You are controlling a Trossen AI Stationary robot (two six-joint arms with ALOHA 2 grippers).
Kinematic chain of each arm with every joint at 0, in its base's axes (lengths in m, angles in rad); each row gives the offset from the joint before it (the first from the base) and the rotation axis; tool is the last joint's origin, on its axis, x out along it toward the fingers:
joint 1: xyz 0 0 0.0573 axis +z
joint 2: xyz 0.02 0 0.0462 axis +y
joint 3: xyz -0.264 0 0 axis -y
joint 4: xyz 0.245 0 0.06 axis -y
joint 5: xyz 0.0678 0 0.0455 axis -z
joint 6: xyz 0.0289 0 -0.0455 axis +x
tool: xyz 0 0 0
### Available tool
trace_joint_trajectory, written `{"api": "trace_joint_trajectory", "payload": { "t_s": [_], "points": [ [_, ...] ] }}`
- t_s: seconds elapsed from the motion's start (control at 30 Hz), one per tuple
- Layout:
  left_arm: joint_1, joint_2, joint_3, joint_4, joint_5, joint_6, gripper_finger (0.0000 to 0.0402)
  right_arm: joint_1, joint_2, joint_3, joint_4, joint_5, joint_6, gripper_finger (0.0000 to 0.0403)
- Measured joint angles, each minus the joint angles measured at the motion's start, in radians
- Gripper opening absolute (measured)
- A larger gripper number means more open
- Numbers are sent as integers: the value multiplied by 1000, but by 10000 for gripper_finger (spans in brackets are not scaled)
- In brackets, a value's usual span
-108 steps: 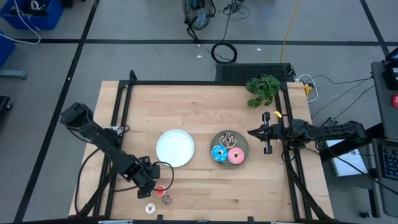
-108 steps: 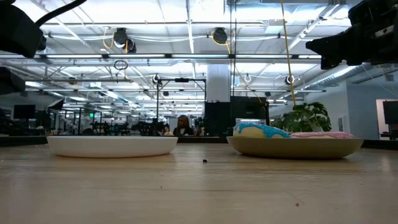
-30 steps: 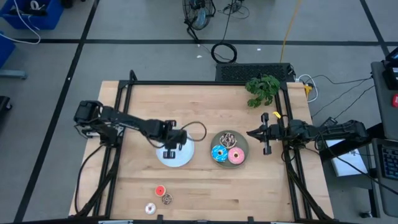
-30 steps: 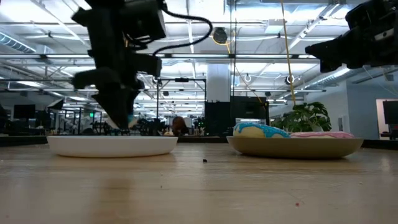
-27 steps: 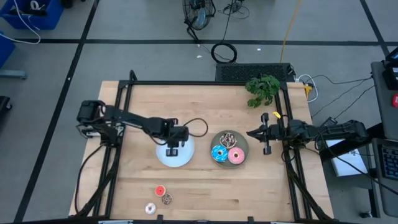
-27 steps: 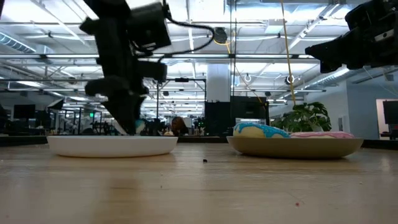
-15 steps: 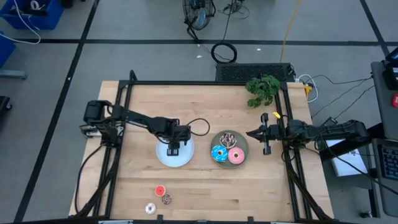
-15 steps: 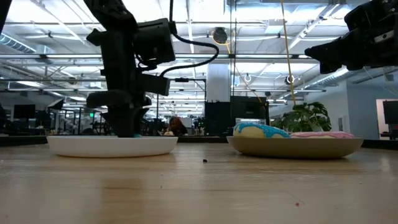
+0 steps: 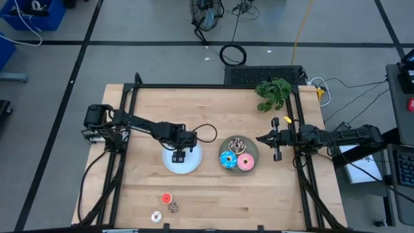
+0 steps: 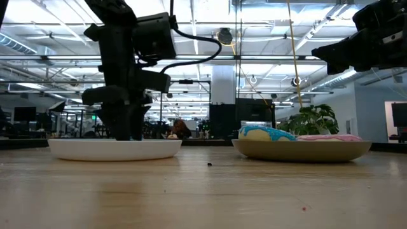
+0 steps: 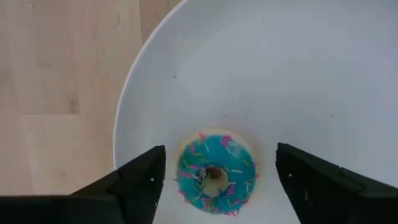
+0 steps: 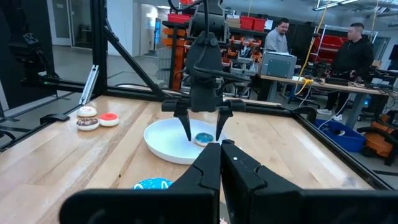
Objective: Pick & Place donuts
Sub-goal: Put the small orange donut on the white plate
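Note:
My left gripper [image 11: 216, 186] hangs open over the round white plate [image 9: 194, 162], pointing down. The tiny blue donut [image 11: 214, 174] lies flat on the plate between the two fingers, with a gap on either side. The right wrist view shows the same donut [image 12: 203, 138] beneath the gripper. My right gripper [image 9: 262, 138] is shut and hovers at the right side of the grey plate [image 9: 252, 147]. That plate carries the blue sprinkled donut [image 9: 228, 159], the pink donut [image 9: 245, 162] and the brown donut [image 9: 237, 143]. The tiny red [image 9: 166, 198], brown [image 9: 173, 206] and white [image 9: 156, 217] donuts lie on the table.
A green plant [image 9: 273, 92] stands at the table's far right corner. Black frame rails [image 9: 194, 86] run along the far, left and right edges. The three tiny donuts sit close together near the near edge, left of centre. People stand behind the table in the right wrist view.
My left gripper moved across to the white plate and turned from tilted to upright. The tiny blue donut it carried at its fingertips now lies on the plate, free of the fingers. My right arm kept still.

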Motion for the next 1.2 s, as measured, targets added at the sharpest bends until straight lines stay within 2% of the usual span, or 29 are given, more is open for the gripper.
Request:
{"api": "trace_joint_trajectory", "payload": {
  "t_s": [0.2,0.37,0.47,0.57,0.73,0.93,1.0,1.2],
  "points": [
    [0,0,30,-21,-7,38,317,0,0,0,0,0,-1,0],
    [-31,0,183,-132,-10,40,313,0,0,0,8,0,0,0],
    [-67,-2,291,-242,-9,-22,308,0,0,0,8,0,0,0],
    [-112,-3,346,-306,22,-115,298,0,0,0,8,0,-7,0],
    [-226,-3,321,-334,177,-210,263,0,0,0,12,0,-9,0],
    [-407,-2,237,-261,242,-396,219,0,0,0,12,0,-9,0],
    [-461,-2,222,-251,232,-458,208,0,0,0,14,0,-10,0],
    [-578,-2,209,-244,97,-671,194,0,0,0,23,0,-15,0]
  ]
}}
